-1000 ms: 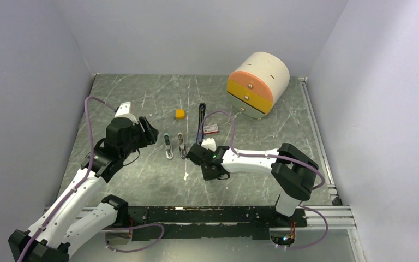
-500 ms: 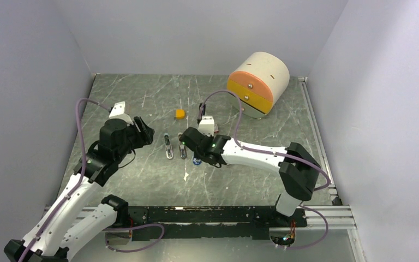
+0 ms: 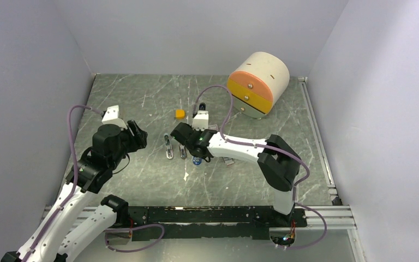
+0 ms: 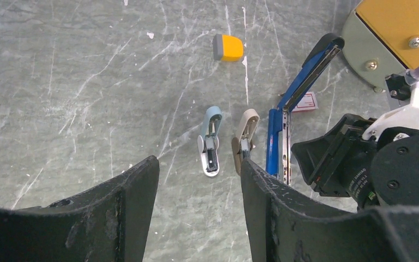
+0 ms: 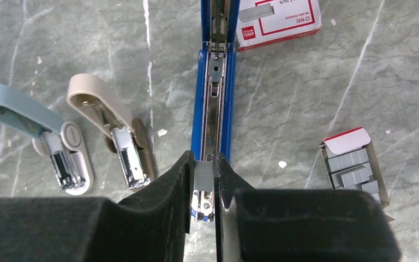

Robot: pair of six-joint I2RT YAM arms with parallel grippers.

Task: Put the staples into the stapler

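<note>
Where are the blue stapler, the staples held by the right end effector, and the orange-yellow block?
blue stapler (image 5: 214, 109), right wrist view, open magazine channel.
staples (image 5: 203, 177), right wrist view, strip's flat face.
orange-yellow block (image 4: 230, 48), left wrist view, orange top face.

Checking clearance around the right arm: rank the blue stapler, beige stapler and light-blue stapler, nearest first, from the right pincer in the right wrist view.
1. The blue stapler, directly beneath the right pincer and its staples, stretching ahead.
2. The beige stapler, just to the left.
3. The light-blue stapler, farthest left.
</note>
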